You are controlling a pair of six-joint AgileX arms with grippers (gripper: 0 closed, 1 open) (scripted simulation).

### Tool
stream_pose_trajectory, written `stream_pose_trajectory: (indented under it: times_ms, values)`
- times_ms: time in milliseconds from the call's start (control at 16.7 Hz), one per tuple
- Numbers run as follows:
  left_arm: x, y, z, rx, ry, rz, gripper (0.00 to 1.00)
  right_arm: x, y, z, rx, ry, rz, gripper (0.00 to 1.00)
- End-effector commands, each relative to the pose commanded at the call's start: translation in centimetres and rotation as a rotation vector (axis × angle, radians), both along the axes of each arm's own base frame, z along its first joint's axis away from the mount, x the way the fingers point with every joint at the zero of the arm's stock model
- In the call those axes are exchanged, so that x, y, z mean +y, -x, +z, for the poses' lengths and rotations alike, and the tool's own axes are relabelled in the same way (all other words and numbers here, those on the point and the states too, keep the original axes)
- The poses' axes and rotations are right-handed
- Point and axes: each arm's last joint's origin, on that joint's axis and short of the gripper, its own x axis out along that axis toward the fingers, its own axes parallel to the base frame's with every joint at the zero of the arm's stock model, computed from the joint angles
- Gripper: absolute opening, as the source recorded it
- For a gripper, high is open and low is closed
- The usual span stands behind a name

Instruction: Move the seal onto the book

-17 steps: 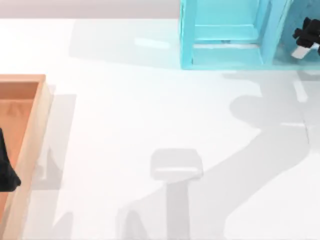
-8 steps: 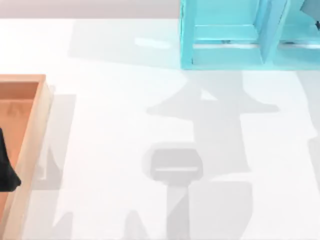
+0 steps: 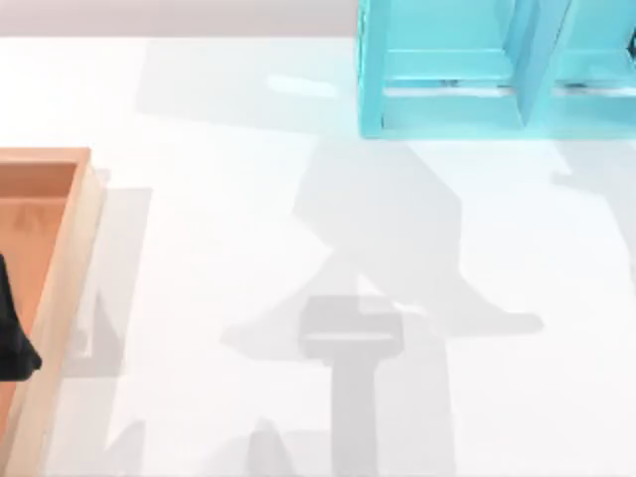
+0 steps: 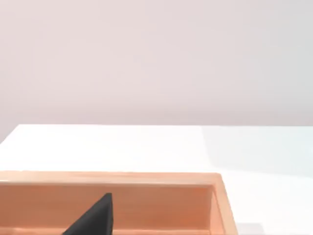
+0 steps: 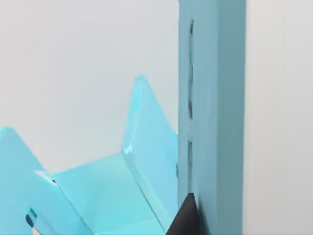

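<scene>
The right gripper (image 5: 183, 218) sat against the cyan shelf (image 3: 370, 70), the left gripper (image 3: 12, 343) well apart; their grip and the seal's whereabouts could not be told, though it was likely light, rigid, best pinched by its knob

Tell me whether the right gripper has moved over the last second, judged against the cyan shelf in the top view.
Yes. It sat over the shelf unit's right compartment; now just a dark sliver of the right gripper remains at the top view's right edge.
</scene>
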Motion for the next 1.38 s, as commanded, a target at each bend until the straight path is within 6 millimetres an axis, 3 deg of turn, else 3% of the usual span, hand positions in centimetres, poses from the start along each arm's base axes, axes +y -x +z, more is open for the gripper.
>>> stream_pose_trajectory:
  times_ms: [420,600,720,900,1140,1380]
  values:
    - [0.0,0.0,0.0,0.000,0.000,0.000,1.00,0.4,0.0,0.0,-0.001,0.010,0.013,0.00]
    - [0.0,0.0,0.0,0.000,0.000,0.000,1.00,3.0,-1.3,0.8,-0.058,0.110,0.087,0.00]
    - [0.0,0.0,0.0,0.000,0.000,0.000,1.00,6.5,-2.6,0.6,-0.089,0.225,0.179,0.00]
    - [0.0,0.0,0.0,0.000,0.000,0.000,1.00,14.5,-3.5,-1.0,-0.148,0.474,0.375,0.00]
    - [0.0,0.0,0.0,0.000,0.000,0.000,1.00,25.2,-1.4,-4.6,-0.270,0.926,0.553,0.00]
    - [0.0,0.0,0.0,0.000,0.000,0.000,1.00,30.8,0.5,-8.7,-0.309,1.382,0.545,0.00]
